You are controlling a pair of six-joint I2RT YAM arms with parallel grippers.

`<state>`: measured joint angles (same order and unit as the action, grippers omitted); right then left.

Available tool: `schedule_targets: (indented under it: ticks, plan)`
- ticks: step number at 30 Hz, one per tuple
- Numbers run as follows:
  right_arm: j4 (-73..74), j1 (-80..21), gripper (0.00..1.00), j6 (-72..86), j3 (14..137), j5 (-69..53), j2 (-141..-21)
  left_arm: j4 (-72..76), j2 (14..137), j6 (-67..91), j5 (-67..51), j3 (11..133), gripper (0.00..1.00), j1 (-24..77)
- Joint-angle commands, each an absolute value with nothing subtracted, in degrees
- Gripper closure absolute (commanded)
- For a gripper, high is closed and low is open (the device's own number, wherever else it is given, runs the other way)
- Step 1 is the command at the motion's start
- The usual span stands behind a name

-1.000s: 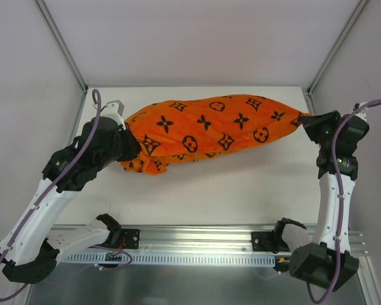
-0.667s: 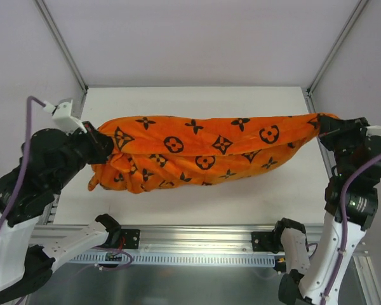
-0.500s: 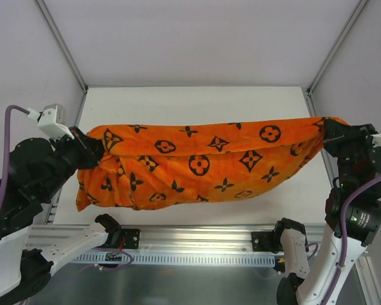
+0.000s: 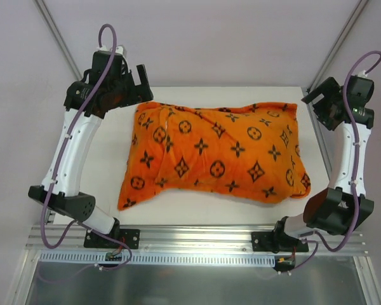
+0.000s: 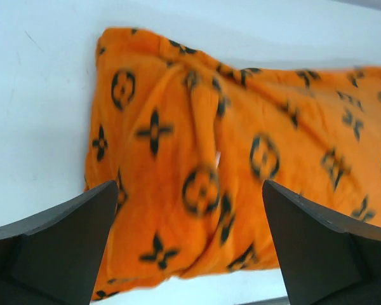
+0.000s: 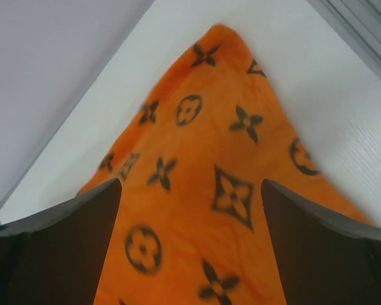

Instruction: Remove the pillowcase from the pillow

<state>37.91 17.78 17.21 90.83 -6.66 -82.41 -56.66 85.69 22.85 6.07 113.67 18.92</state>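
The orange pillowcase [image 4: 216,152] with black flower and circle motifs is falling, spread and billowed, towards the white table [image 4: 203,206]. It fills the left wrist view [image 5: 241,146] and the right wrist view [image 6: 203,190]. The pillow stays hidden inside it. My left gripper [image 4: 138,81] hangs above the cover's far left corner, open, with nothing between its fingers [image 5: 190,190]. My right gripper [image 4: 317,108] is raised over the far right corner, also open and empty [image 6: 190,184]. Neither gripper touches the fabric.
An aluminium rail [image 4: 197,238] with both arm bases runs along the near edge. Slanted frame posts [image 4: 60,44] [image 4: 336,44] rise at the back corners. White walls close in the table's back and sides.
Both grippers held the cover's ends and lifted it stretched above the table. Now it is falling loosely, and both grippers have let go, opened and swung to the back corners.
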Motion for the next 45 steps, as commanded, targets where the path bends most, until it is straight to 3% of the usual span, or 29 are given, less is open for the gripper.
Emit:
schedule_targets:
  ticks: [1, 7, 10, 20, 27, 28, 29, 30, 31, 32, 33, 34, 36, 45]
  plan:
    - [38.4, 16.9, 0.04, 13.6, 91.2, -5.1, -72.0, -59.8, 86.3, 22.4, 0.1, 116.0, 0.01, 18.2]
    - [37.4, 14.9, 0.04, 10.2, 85.5, -8.3, -65.9, -59.1, 84.4, 22.0, 0.9, 109.8, 0.01, 18.2]
    - [37.2, 7.5, 0.04, 6.3, 83.0, -6.6, -64.4, -58.2, 83.0, 21.7, 0.6, 104.9, 0.01, 18.2]
    - [40.1, -32.6, 0.04, 3.3, 74.2, 10.2, -70.3, -53.0, 79.5, 23.3, 0.1, 87.4, 0.01, 18.1]
    - [31.6, -35.6, 0.01, 9.4, 67.8, 11.5, -78.9, -49.9, 85.4, 23.0, -1.2, 86.4, 0.05, 18.0]
    - [31.6, -33.9, 0.08, 9.8, 67.2, 11.8, -79.4, -49.5, 86.6, 23.3, -2.7, 86.6, 0.10, 17.8]
    - [31.6, -33.0, 0.37, 10.3, 66.5, 11.8, -79.7, -48.4, 88.6, 23.6, -4.7, 86.7, 0.17, 17.8]
    - [31.6, -32.1, 0.51, 10.5, 65.1, 11.9, -79.6, -47.4, 89.2, 23.7, -9.2, 86.6, 0.22, 17.8]
    - [31.7, -30.1, 0.84, 10.8, 64.3, 12.5, -78.7, -46.3, 90.2, 24.1, -11.0, 85.9, 0.38, 17.8]
    - [31.7, -28.8, 0.95, 11.2, 63.4, 12.4, -77.8, -44.6, 90.5, 24.3, -12.2, 85.4, 0.49, 17.8]
    - [31.8, -27.5, 0.99, 11.3, 61.5, 12.3, -76.7, -44.1, 90.9, 24.5, -13.1, 85.1, 0.61, 17.8]
    - [31.8, -24.9, 0.99, 11.4, 60.4, 12.4, -73.9, -44.1, 91.3, 24.8, -13.2, 84.7, 0.82, 17.8]
    - [31.6, -20.1, 0.99, 11.6, 58.0, 12.7, -70.7, -44.1, 91.1, 25.0, -14.0, 82.7, 1.00, 17.8]
    - [32.1, -5.8, 0.99, 13.3, 47.8, 10.3, -55.5, -41.7, 74.1, 26.4, -17.7, 62.4, 1.00, 17.8]
